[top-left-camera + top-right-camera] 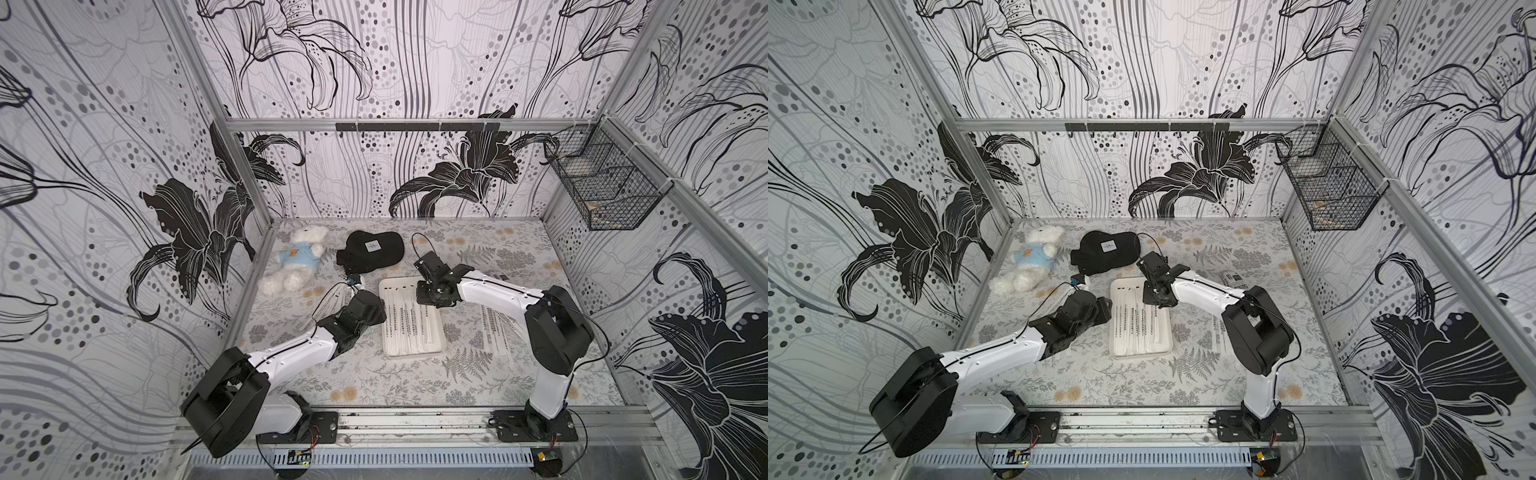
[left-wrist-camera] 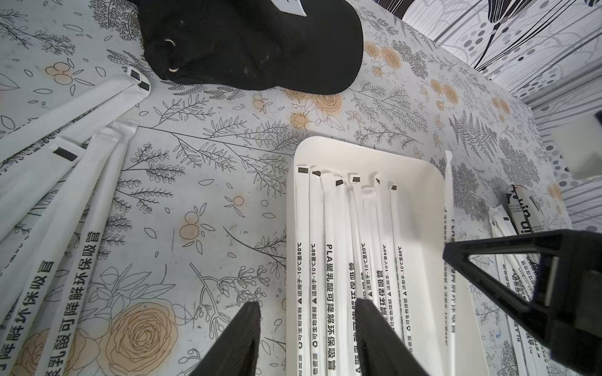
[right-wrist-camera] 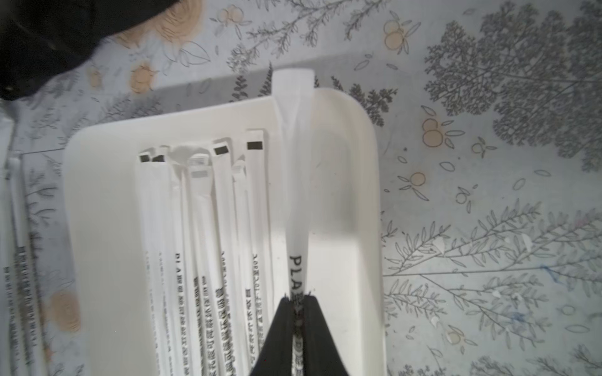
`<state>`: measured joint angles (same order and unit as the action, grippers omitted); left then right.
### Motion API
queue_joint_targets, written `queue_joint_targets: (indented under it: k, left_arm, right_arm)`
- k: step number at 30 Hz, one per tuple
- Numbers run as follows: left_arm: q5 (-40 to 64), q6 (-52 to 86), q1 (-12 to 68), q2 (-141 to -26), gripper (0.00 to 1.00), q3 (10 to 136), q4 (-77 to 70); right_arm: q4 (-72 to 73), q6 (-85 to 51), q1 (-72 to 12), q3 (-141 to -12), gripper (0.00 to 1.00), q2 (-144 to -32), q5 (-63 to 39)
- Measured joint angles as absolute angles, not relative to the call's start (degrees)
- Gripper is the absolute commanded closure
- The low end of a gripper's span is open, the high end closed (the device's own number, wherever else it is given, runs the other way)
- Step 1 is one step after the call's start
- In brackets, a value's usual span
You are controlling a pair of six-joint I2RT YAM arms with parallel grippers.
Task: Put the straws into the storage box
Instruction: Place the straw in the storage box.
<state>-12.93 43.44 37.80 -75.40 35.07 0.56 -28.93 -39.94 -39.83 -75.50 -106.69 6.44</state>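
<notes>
The white storage box [image 1: 437,332] [image 1: 1166,345] lies mid-table with several paper-wrapped straws [image 1: 404,320] [image 2: 335,260] [image 3: 202,228] lined up in its left part. My right gripper [image 3: 298,298] [image 1: 427,306] is shut on one straw [image 3: 298,182] [image 2: 449,208], held lengthwise over the box's bare right side, its far end reaching past the far rim. My left gripper [image 2: 308,307] [image 1: 376,309] is open and holds nothing; it straddles the box's left rim, one finger over the table, the other over the boxed straws. More loose straws [image 2: 81,201] [image 1: 496,328] lie on the table on both sides of the box.
A black cap [image 1: 372,249] and a white teddy bear in a blue shirt [image 1: 293,259] lie behind the box. A short printed tube [image 2: 524,208] [image 1: 1233,278] sits to its right. A black wire basket [image 1: 602,187] hangs on the right wall.
</notes>
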Motion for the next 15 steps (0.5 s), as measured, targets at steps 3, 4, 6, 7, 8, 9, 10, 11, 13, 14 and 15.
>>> queue_joint_targets:
  k: [3, 4, 6, 7, 8, 9, 10, 11, 13, 14, 15]
  left_arm:
    - [-12.58, 43.46, 37.76, -75.9, 0.48, 34.79, -0.03]
    - [-12.36, 43.46, 37.69, -76.27, 0.48, 34.76, -0.21]
    - [-12.1, 43.48, 37.65, -76.84, 0.48, 34.65, -0.47]
    - [-11.92, 43.51, 37.58, -77.06, 0.49, 34.63, -0.47]
    - [-11.77, 43.53, 37.52, -77.21, 0.49, 34.61, -0.47]
    - [-11.75, 43.51, 37.5, -77.3, 0.49, 34.61, -0.47]
    - [-11.73, 43.51, 37.47, -77.3, 0.49, 34.61, -0.49]
    - [-11.73, 43.51, 37.45, -77.3, 0.49, 34.61, -0.49]
    - [-11.7, 43.51, 37.45, -77.3, 0.49, 34.61, -0.51]
    - [-11.7, 43.51, 37.45, -77.3, 0.49, 34.61, -0.51]
    - [-11.7, 43.51, 37.45, -77.3, 0.49, 34.59, -0.51]
  right_arm:
    - [-28.88, -39.92, -39.83, -75.5, 0.89, -107.59, 6.68]
    - [-28.88, -39.92, -39.83, -75.5, 0.89, -107.79, 6.68]
    - [-28.77, -39.92, -39.83, -75.5, 0.89, -108.4, 6.7]
    - [-28.64, -39.92, -39.83, -75.5, 0.89, -108.79, 6.68]
    - [-28.56, -39.92, -39.83, -75.5, 0.89, -109.27, 6.7]
    - [-28.49, -39.92, -39.83, -75.5, 0.89, -109.84, 6.7]
    - [-28.45, -39.92, -39.83, -75.5, 0.89, -110.43, 6.68]
    - [-28.47, -39.92, -39.83, -75.5, 0.89, -110.83, 6.68]
    - [-28.42, -39.94, -39.83, -75.5, 0.89, -111.5, 6.68]
    - [-28.45, -39.97, -39.83, -75.5, 0.89, -111.72, 6.66]
    - [-28.38, -40.1, -39.83, -75.5, 0.89, -111.85, 6.66]
